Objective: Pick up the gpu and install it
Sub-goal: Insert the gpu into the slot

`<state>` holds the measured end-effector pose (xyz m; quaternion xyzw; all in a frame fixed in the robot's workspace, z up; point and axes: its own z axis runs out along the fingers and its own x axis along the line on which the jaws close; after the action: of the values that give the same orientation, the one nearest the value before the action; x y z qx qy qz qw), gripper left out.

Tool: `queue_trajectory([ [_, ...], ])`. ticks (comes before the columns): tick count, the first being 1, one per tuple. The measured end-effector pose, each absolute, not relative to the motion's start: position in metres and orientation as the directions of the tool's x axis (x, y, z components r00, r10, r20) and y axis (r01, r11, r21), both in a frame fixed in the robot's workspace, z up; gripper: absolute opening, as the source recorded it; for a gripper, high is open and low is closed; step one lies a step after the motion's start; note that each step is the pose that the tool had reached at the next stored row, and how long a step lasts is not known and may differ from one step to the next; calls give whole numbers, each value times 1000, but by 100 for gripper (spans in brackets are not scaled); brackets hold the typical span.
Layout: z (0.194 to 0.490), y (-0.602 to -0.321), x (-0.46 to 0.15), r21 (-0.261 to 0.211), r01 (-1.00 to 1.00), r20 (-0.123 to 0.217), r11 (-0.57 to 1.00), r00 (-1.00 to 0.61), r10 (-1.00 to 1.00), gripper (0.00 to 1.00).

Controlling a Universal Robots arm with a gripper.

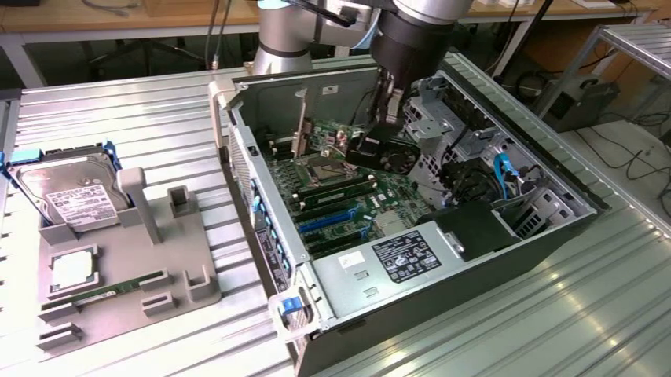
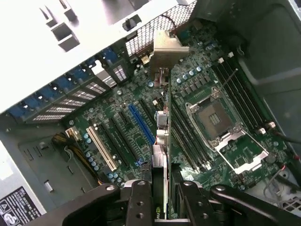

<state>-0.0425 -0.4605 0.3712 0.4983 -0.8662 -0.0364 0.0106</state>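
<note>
Jaws: pressed in from both sides on the near end of the gpu (image 2: 160, 141), a flat rectangular card with a black fan face and a silver metal end bracket (image 2: 167, 47).

The card is held on edge. I judge it to be clear above the green motherboard (image 2: 186, 92) inside the open black-and-grey metal computer case (image 1: 472, 314). Whether its lower edge touches a slot cannot be told.

Its long axis runs straight out from the jaws to the bracket, which stands near the slotted rear wall (image 2: 89, 89) at the motherboard's edge.

The long blue expansion slot (image 2: 141, 123) on the motherboard lies at a slant to the card, just beside it. The open silver processor socket (image 2: 214, 115) lies on the card's other side.

The grey robot arm (image 1: 419, 31) stands over the motherboard.
</note>
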Motion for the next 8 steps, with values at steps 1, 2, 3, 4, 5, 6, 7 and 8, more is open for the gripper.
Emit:
queue_trajectory([
  [1,370,-461,-43,74,-875,-18,479,-481,-877,26],
  [2,369,-461,-43,74,-883,-18,464,-467,-884,26],
  [3,368,-460,-43,74,-895,-18,441,-443,-896,26],
  [4,367,-460,-43,74,-902,-18,426,-429,-903,26],
  [5,366,-460,-43,74,-909,-18,410,-413,-911,26],
  [6,365,-460,-43,74,-916,-18,394,-396,-918,26],
  [7,365,-460,-43,74,-924,-18,375,-377,-926,26],
  [8,364,-460,-43,73,-931,-18,357,-359,-933,26],
])
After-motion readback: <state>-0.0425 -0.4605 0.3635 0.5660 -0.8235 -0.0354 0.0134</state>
